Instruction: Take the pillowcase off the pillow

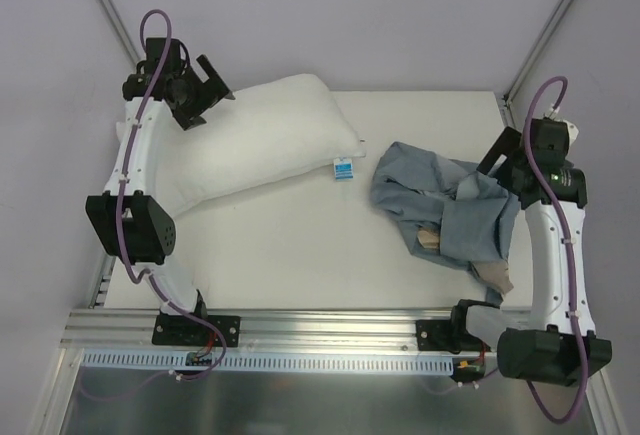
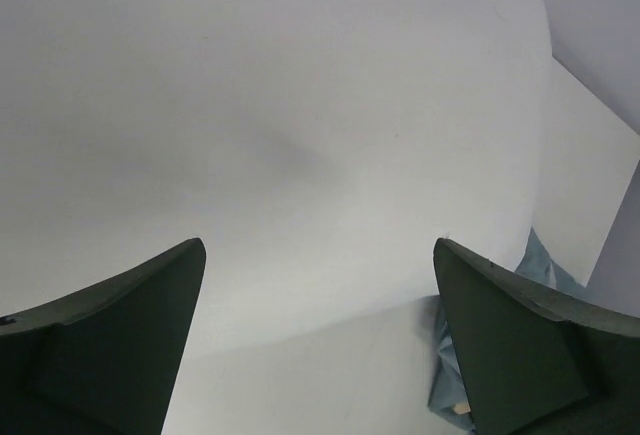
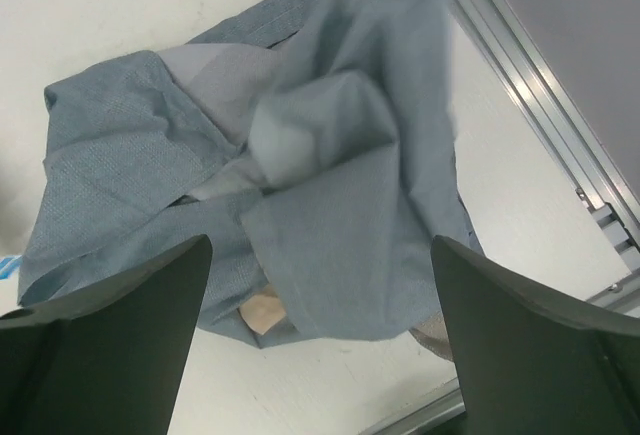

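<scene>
The white pillow (image 1: 255, 143) lies bare at the back left of the table, its small blue-and-white tag (image 1: 343, 167) at its right edge. It fills the left wrist view (image 2: 280, 135). The grey-blue pillowcase (image 1: 440, 207) lies crumpled in a heap at the right, apart from the pillow; it also shows in the right wrist view (image 3: 300, 175). My left gripper (image 1: 212, 83) is open and empty above the pillow's back left end. My right gripper (image 1: 492, 170) is open and empty well above the pillowcase's right side.
The white table top (image 1: 300, 245) ends at a metal rail (image 1: 330, 330) along the near edge. Grey walls and slanted frame bars (image 1: 105, 5) close in the back. A tan patch (image 3: 262, 310) shows under a fold of the pillowcase.
</scene>
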Controlling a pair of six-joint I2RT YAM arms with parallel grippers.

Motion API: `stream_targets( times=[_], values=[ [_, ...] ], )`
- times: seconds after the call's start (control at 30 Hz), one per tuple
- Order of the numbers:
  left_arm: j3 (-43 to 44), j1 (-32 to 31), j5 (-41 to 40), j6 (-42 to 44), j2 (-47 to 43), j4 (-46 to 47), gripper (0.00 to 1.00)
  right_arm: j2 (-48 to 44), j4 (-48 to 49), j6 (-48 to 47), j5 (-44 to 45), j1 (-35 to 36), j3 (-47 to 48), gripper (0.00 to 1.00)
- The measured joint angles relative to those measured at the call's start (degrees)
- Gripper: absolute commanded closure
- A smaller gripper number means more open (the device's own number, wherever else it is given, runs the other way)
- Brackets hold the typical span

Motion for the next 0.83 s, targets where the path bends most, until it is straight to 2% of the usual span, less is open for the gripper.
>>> stream_targets(
  times=[0.23, 0.43, 0.6, 0.83],
  values=[
    [-7.3, -1.7, -0.3, 4.2, -11.6, 0.8, 0.01, -5.2, -1.8, -2.0, -3.0, 0.5, 3.5, 0.04],
    [-18.6, -7.7, -0.4, 10.2, -29.6, 2.2, 0.01, -8.0, -1.3, -4.5, -4.9, 8.7, 4.5, 0.04],
    [-31.6, -7.7, 0.6, 12.0, -42.0, 3.2, 0.01, -9.0, 2.4, -6.0, -4.4, 15.6, -0.5, 0.04],
    [-45.9, -7.7, 1.9, 13.6, -54.3, 3.2, 0.01, -10.1, 7.6, -6.2, -3.7, 18.6, -9.9, 0.04]
  ],
)
